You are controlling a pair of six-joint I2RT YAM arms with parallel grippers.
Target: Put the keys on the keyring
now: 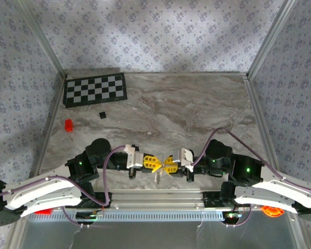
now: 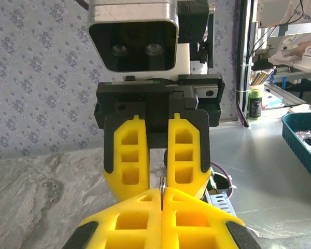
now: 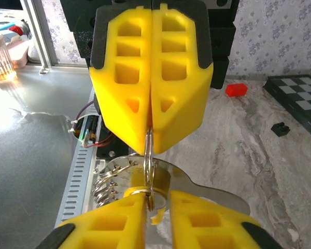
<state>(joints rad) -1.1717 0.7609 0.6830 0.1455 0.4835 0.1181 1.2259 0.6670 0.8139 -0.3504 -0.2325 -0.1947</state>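
Marble table [image 1: 197, 104]: two end effectors meeting, one keyring [image 3: 149, 155], keys [image 1: 158, 178] dangling.

1. Apart from lettering that starts "THE" at the upper right of the left wrist view, no text, label, brand, number or sign can be read in any of the views.
2. The checkerboard [image 1: 95, 89] at the upper left of the top view carries only plain black and white squares.
3. The green bottle [image 2: 255, 101] at the right of the left wrist view has a label too blurred to read.

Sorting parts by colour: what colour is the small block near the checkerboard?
Red: the small block lies left of the checkerboard; the right wrist view shows it best.
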